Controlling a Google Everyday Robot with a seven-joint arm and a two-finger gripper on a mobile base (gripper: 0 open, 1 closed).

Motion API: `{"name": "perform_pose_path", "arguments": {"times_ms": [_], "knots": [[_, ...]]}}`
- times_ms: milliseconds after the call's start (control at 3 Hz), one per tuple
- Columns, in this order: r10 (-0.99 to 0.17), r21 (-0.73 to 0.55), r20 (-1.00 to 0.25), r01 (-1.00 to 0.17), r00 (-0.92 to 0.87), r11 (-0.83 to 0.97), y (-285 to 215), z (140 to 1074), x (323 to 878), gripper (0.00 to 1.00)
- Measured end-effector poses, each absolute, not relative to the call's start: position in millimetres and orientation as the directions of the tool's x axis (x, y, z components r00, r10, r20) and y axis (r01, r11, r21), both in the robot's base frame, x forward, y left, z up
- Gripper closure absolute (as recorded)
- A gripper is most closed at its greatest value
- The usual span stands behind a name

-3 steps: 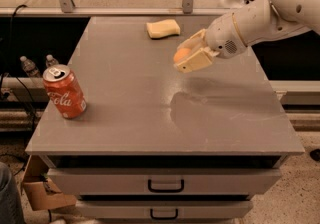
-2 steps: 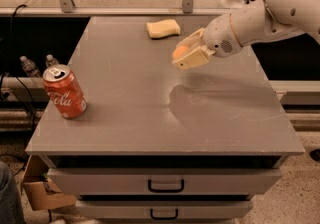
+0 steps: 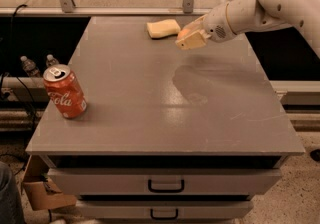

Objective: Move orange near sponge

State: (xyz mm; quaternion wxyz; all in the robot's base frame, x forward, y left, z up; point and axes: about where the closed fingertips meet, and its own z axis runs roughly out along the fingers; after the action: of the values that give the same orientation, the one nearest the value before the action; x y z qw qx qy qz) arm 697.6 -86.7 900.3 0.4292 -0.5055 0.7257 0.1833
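Near the far edge of the grey worktop (image 3: 150, 123), I am holding the orange (image 3: 183, 32) clamped in the gripper (image 3: 186, 39), hovering just beside the sponge (image 3: 163, 28); releasing from this height is risking it rolling away.

The gripper (image 3: 187, 41) with the orange (image 3: 183, 33) hung just right of the sponge (image 3: 163, 28) at the table's (image 3: 150, 128) rear; the Coca-Cola can (image 3: 64, 92) stood front-left.

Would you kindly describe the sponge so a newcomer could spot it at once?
On the grey table, look to the far edge, just left of the gripper that holds the orange. The sponge lies flat: a pale yellow block with wavy edges, unlike the red can near the front left.
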Motion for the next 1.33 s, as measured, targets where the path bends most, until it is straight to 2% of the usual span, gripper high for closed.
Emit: {"name": "perform_pose_path", "arguments": {"times_ms": [667,1333], "knots": [[-0.553,-0.194,-0.809,-0.800,-0.197,0.567,-107,901,762,1.00],[-0.530,-0.139,-0.803,-0.780,-0.272,0.610,-109,866,801,1.00]]}}
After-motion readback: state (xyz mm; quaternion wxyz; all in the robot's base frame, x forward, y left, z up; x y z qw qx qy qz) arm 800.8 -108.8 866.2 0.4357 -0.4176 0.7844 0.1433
